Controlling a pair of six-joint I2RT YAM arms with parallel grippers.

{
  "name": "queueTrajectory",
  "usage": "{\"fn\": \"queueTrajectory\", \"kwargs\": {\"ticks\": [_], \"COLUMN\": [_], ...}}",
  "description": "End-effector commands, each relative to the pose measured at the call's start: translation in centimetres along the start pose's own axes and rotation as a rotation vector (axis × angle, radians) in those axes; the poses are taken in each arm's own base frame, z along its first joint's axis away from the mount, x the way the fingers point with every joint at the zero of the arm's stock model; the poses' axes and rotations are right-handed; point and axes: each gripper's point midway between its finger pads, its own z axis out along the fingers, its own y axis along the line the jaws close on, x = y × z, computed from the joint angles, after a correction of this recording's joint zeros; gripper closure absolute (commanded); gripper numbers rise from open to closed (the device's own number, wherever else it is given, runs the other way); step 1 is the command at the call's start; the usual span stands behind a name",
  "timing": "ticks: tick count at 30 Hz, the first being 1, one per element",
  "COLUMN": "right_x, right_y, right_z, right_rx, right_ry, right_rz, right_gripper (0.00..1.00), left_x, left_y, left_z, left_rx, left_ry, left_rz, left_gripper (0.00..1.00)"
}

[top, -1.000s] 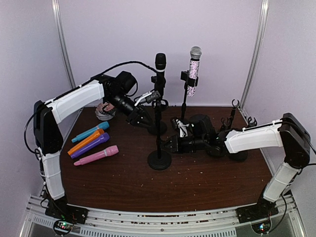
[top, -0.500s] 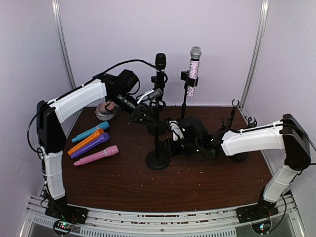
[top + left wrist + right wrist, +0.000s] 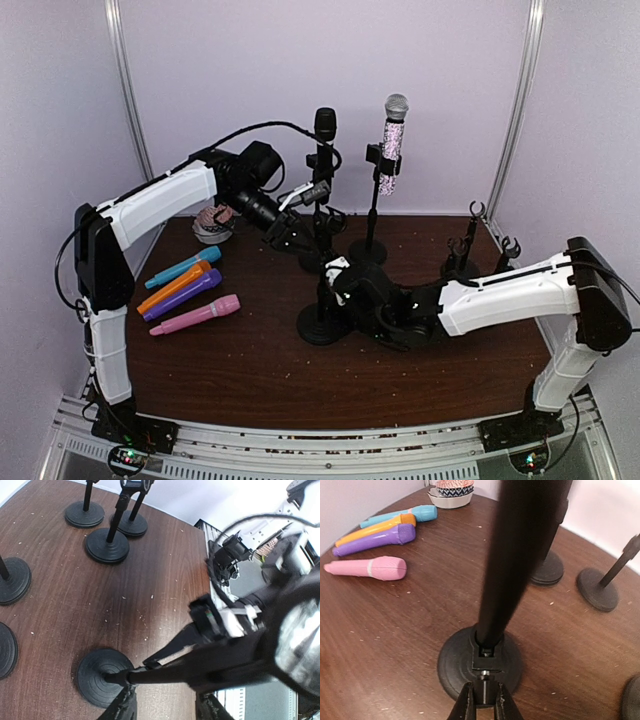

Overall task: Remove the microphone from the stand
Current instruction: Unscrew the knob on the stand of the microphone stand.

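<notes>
The black microphone (image 3: 325, 125) stands upright in a clip high over the middle of the brown surface (image 3: 300, 385). In the overhead view the stand (image 3: 512, 570) lines up directly beneath it, rising from a round black base. The right end effector (image 3: 483, 700) is above that base, its two fingers pinched almost together on the lower part of the pole. The left end effector (image 3: 300, 235) is up at the pole below the microphone. Its wrist view shows two dark fingers below the shaft, some way apart, but blur hides whether they press on anything. Just right of the black microphone, a glittery microphone (image 3: 390, 140) with a silver head sits in a second stand (image 3: 372, 215). On the left of the surface lie a blue microphone (image 3: 183, 267), an orange microphone (image 3: 173, 286), a purple microphone (image 3: 182, 295) and a pink microphone (image 3: 195, 314), near a patterned bowl (image 3: 212, 225). Any lettering on them is too small to read.
</notes>
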Motion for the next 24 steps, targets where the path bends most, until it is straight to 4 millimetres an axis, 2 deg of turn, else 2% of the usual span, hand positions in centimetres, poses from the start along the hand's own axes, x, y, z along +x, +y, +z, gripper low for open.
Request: {"fn": "queueTrajectory", "kwargs": {"ticks": [1, 8, 12, 19, 24], "right_x": [1.9, 2.1, 1.3, -0.7, -1.1], "right_y": [0.4, 1.7, 1.9, 0.8, 0.6], "right_z": [-0.1, 0.4, 0.1, -0.6, -1.0], "right_rx": [0.154, 0.263, 0.32, 0.477, 0.508], "right_ry": [0.034, 0.057, 0.053, 0.058, 0.057], "right_rz": [-0.271, -0.479, -0.596, -0.779, -0.805], "right_gripper": [1.0, 1.0, 1.0, 0.61, 0.47], "left_x": [-1.2, -1.2, -1.1, -0.3, 0.9], "left_y": [0.5, 0.6, 0.7, 0.6, 1.4], "left_z": [-0.2, -0.3, -0.4, -1.5, -2.9], "left_rx": [-0.03, -0.036, -0.044, -0.069, -0.093], "left_ry": [-0.023, -0.022, -0.018, 0.001, 0.006], "left_rz": [0.033, 0.034, 0.035, 0.038, 0.007], "left_gripper": [0.57, 0.57, 0.57, 0.57, 0.57]}}
